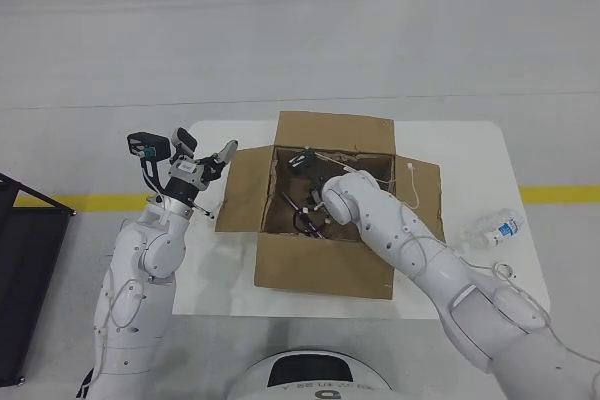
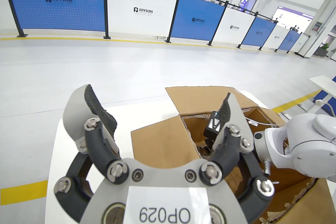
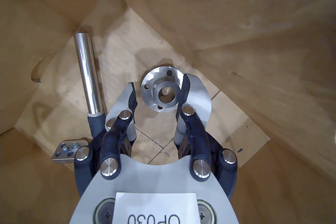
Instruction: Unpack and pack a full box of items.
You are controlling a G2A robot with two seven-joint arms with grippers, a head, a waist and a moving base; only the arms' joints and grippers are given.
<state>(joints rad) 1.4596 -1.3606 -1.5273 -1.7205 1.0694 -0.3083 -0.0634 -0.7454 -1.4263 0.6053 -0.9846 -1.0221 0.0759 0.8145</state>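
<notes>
Right gripper (image 3: 158, 88), spread inside the box (image 1: 320, 265), straddles a flange (image 3: 149, 89) lying bore-up, seemingly unclamped; left gripper (image 2: 158, 104) gapes empty at the box's nine o'clock.

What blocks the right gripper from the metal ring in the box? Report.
Nothing visible. The right gripper is open inside the box, a finger on each side of the metal ring; the rod lies off to one side.
</notes>
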